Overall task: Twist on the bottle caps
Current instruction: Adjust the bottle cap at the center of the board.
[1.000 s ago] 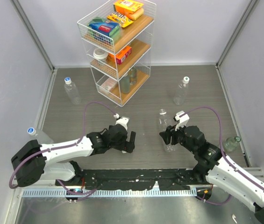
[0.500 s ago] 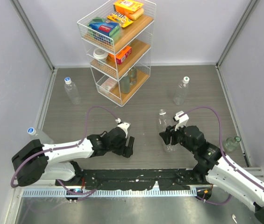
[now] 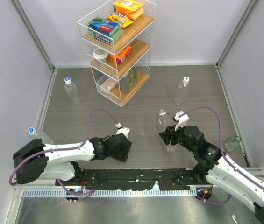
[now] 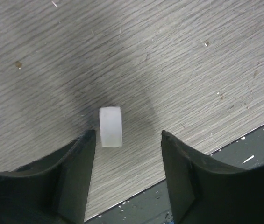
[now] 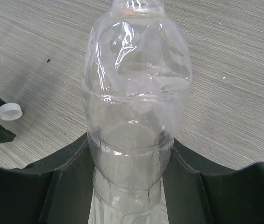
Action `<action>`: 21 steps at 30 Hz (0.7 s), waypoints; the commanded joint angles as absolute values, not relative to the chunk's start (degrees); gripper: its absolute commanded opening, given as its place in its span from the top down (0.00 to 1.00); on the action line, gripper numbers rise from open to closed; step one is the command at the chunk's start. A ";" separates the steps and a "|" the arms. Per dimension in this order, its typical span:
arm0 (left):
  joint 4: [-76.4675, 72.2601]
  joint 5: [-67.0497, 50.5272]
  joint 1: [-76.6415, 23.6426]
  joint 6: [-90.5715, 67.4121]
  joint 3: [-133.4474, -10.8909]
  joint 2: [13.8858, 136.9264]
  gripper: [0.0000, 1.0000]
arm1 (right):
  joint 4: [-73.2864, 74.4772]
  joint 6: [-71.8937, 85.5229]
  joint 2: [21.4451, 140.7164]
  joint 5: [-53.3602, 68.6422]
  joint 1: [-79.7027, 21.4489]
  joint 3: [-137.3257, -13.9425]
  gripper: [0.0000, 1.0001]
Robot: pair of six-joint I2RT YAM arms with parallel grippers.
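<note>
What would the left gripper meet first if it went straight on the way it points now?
Most likely the white bottle cap, which lies just ahead between the open fingers of the left gripper, nearer one finger. Behind it is only the table.

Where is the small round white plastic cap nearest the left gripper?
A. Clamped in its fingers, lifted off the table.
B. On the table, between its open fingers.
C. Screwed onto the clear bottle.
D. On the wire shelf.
B: the left wrist view shows the small round white plastic cap lying on the grey wood-grain table between the spread fingers of the left gripper, with a clear gap to one finger.
</note>
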State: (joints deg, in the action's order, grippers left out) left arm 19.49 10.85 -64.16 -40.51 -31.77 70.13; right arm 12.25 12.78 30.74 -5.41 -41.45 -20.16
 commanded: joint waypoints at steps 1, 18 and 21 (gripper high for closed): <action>19.24 13.18 -64.78 -40.61 -35.33 72.86 0.47 | 10.19 12.48 30.15 -5.10 -41.57 -22.24 0.73; 26.28 21.19 -66.09 -41.40 -46.93 82.52 0.63 | 10.11 12.57 30.67 -4.83 -41.57 -22.32 0.73; 25.66 18.99 -66.09 -41.48 -47.90 85.33 0.64 | 10.11 12.57 30.67 -5.01 -41.57 -22.32 0.73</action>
